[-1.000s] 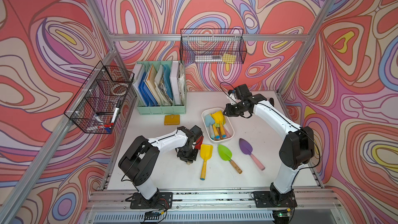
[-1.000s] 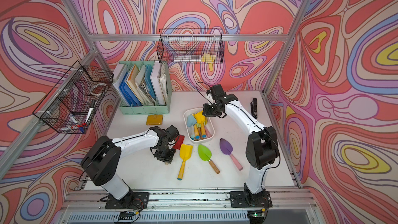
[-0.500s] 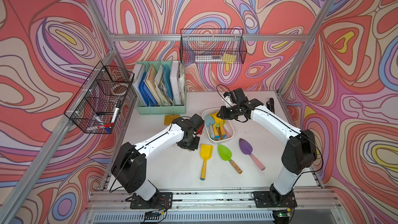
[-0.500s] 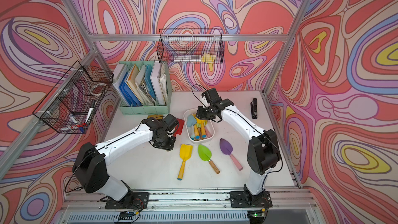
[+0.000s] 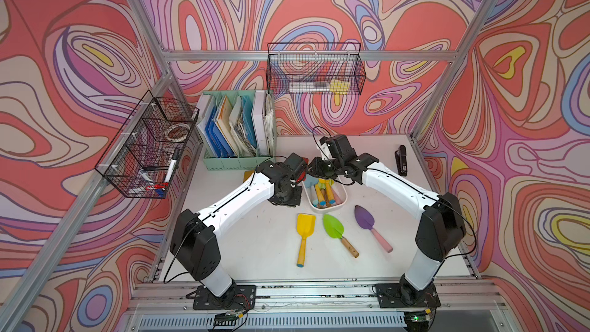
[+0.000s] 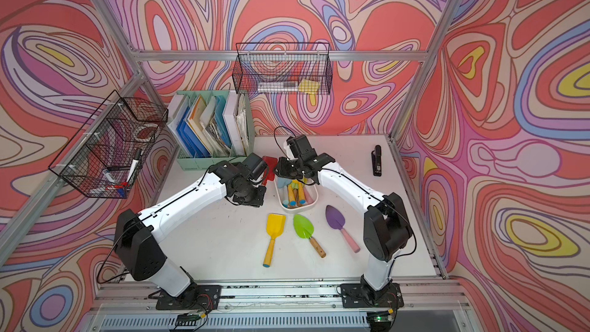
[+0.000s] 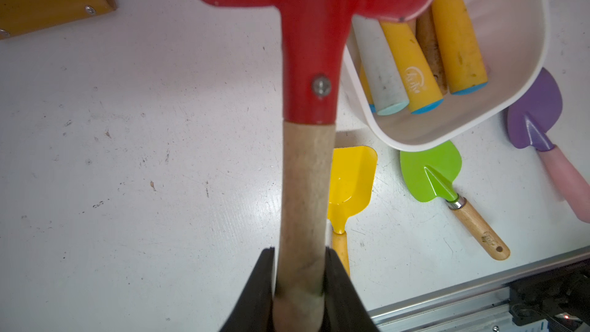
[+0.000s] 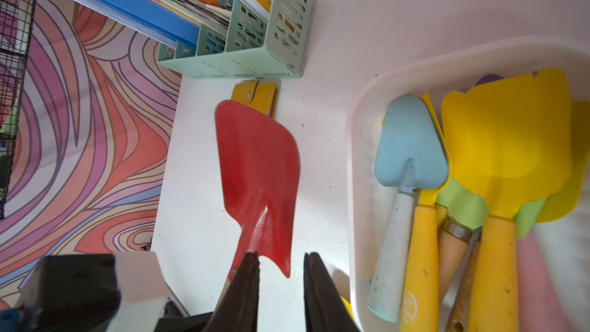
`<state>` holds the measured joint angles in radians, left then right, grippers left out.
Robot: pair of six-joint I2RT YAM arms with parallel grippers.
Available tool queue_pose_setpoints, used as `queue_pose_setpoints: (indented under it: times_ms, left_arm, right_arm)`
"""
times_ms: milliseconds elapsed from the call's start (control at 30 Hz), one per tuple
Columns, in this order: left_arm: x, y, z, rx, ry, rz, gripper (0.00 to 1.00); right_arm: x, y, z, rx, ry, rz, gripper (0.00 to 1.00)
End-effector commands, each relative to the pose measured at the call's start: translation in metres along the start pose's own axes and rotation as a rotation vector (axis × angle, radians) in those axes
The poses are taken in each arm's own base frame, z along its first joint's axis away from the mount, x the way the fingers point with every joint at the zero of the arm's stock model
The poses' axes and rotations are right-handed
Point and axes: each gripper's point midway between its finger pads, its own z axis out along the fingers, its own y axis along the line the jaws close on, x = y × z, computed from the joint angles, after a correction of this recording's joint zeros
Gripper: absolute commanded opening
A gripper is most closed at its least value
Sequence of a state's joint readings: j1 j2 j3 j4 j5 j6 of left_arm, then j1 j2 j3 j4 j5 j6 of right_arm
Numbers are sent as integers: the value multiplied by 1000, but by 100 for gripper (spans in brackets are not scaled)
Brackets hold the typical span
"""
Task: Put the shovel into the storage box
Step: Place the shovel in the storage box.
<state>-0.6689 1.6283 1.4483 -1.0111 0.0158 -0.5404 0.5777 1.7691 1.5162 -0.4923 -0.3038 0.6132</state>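
Red metal and a bare wooden handle: the red shovel [image 7: 314,59] is pinched in my left hand [image 7: 300,285], both black fingers pressed against the wood, its blade hanging at the far left corner of the storage box [image 7: 523,68]. My right hand [image 8: 281,282] hovers just behind that blade with its fingers parted a little and nothing between them; whether one finger brushes the blade's edge I cannot quite tell.

The box is a shallow white plastic tub with rounded corners, already crowded. I count at least six handles, and blades in blue, yellow and green, though some lie hidden under others.

On the worktop [image 5: 255,250] in front of the box lie three more: a yellow shovel [image 5: 305,233] with a square blade, a green trowel [image 5: 335,229] with a wooden handle, and a purple trowel [image 5: 367,221] with a pink handle, each apart from the others. Open worktop stretches left of them.

A mint-green file organizer [image 5: 238,129] stands against the back wall. A yellow pouch [image 8: 255,95] lies before it, a black stapler [image 5: 401,160] near the right edge.
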Motion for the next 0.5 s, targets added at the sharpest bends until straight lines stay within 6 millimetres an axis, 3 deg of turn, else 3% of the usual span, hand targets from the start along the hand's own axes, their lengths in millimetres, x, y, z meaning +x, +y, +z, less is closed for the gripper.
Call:
queue_pose_setpoints:
  times_ms: [0,467]
  left_arm:
    - [-3,-6,-5,22,4,-10,1]
    - [-9,-18,-14,92,-12,-19,1]
  right_arm:
    - [-5,7,-5,-23,-38,14,26]
    - [-1,2,5,-17,-28,22,25]
